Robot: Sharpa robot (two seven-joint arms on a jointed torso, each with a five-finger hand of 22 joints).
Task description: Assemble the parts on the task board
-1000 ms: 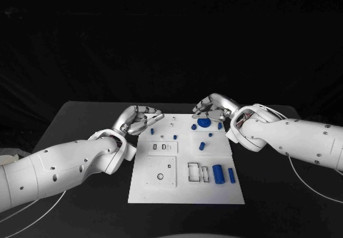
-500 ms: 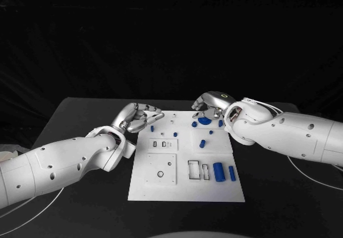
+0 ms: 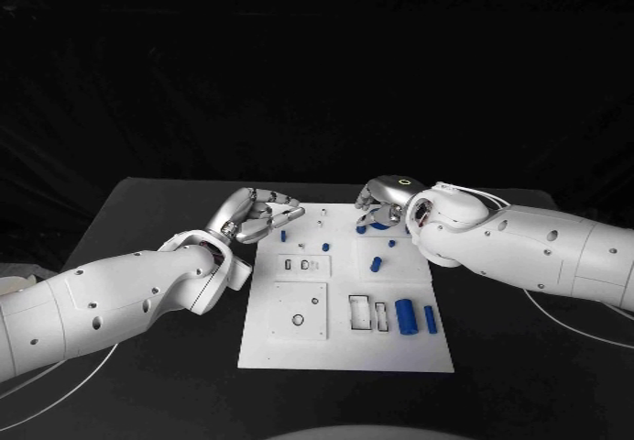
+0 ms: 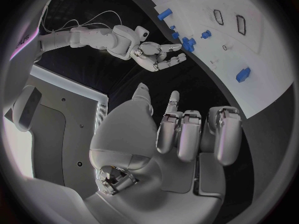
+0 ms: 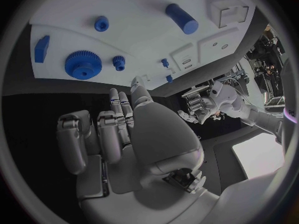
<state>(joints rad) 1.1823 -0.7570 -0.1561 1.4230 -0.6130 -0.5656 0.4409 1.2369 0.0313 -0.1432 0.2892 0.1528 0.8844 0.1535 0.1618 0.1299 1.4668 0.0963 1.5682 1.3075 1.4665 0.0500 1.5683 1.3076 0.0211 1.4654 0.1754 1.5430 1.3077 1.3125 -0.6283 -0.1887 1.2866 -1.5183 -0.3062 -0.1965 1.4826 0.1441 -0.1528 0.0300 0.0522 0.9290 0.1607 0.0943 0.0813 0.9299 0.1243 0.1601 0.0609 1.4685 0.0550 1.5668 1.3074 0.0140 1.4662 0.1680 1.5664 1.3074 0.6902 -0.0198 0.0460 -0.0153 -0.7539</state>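
Note:
The white task board [image 3: 346, 341] lies in the middle of the table. A blue gear [image 3: 380, 223] sits at its far end, with small blue pegs [image 3: 325, 247] around it and two blue cylinders [image 3: 406, 314] near the right edge. My right hand [image 3: 388, 200] hovers over the gear, fingers loosely bent, holding nothing. In the right wrist view the gear [image 5: 82, 63] and a cylinder [image 5: 182, 18] lie on the board beyond the fingers [image 5: 118, 114]. My left hand [image 3: 257, 217] hangs at the board's far left corner, fingers half curled and empty. The right hand [image 4: 156, 52] also appears in the left wrist view.
Rectangular slots [image 3: 358, 313] and a round hole [image 3: 298, 320] mark the board's near half. Black table [image 3: 146, 229] surrounds the board on all sides. Both white forearms flank the board's far end.
My right forearm has swung inward, and its hand has shifted slightly left and down over the gear. The left hand has barely moved.

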